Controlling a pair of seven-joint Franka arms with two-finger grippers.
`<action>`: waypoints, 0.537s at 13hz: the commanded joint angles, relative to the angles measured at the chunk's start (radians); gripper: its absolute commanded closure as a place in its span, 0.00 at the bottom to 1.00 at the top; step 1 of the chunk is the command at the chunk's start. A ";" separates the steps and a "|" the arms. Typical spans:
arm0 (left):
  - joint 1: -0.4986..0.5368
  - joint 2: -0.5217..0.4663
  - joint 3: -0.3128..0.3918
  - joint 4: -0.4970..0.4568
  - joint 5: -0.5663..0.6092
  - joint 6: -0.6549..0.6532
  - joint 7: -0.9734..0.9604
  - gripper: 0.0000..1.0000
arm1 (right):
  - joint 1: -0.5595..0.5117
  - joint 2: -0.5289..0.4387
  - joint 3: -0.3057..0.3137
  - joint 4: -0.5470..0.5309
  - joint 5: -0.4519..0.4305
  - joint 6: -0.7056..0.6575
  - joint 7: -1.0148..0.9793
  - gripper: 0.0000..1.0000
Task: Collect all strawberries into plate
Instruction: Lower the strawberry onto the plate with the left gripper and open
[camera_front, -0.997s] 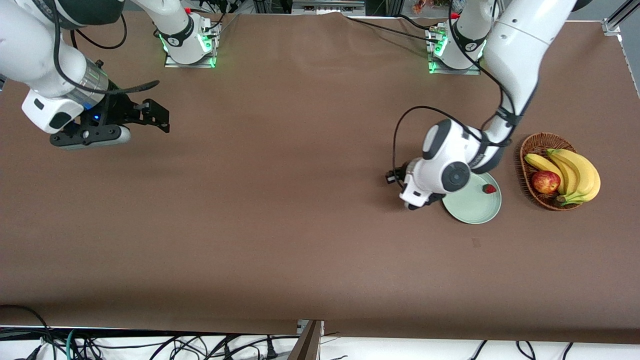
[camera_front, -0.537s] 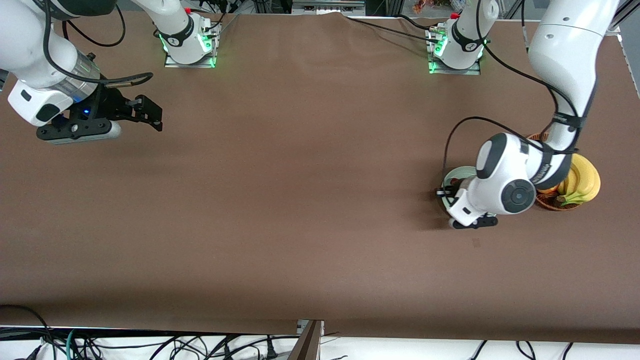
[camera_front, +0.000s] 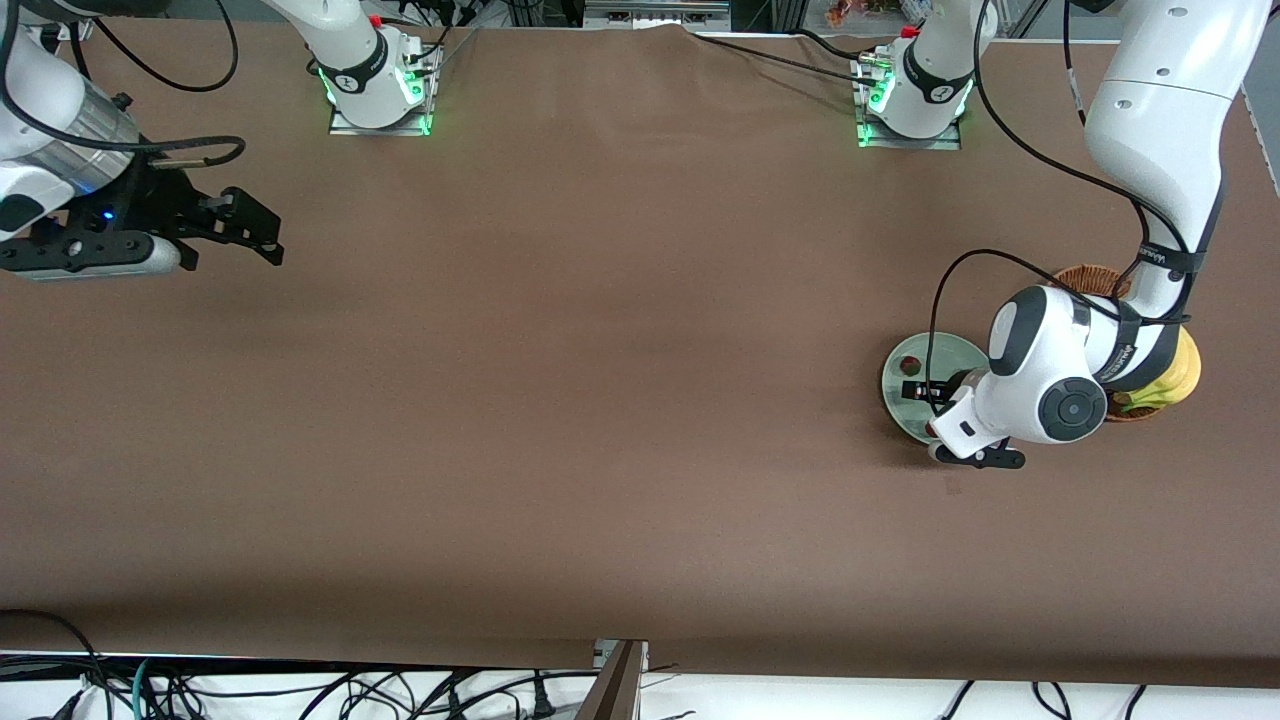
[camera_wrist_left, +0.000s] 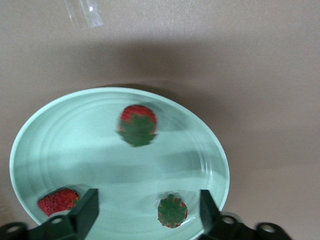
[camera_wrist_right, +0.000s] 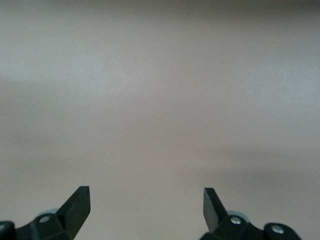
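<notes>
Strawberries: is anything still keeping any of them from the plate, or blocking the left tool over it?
Nothing visible does. All three strawberries already lie in the plate. The left tool hangs open right over it, holding nothing. The right tool waits open over bare table at its own end.

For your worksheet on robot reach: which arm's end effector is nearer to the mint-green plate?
Left. The left end effector hangs open over the plate; the right end effector waits open at the right arm's end of the table.

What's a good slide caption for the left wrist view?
Left gripper open over the mint-green plate, three strawberries inside.
</notes>
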 joint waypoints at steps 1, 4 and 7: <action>0.006 -0.014 -0.012 0.037 0.019 -0.015 0.011 0.00 | -0.011 -0.001 -0.003 0.022 -0.012 -0.028 -0.014 0.00; 0.006 -0.077 -0.017 0.163 0.019 -0.179 0.018 0.00 | -0.021 0.014 -0.040 0.023 0.006 -0.031 -0.017 0.00; 0.009 -0.135 -0.014 0.319 0.020 -0.326 0.018 0.00 | -0.015 0.013 -0.034 0.025 -0.003 -0.031 -0.011 0.00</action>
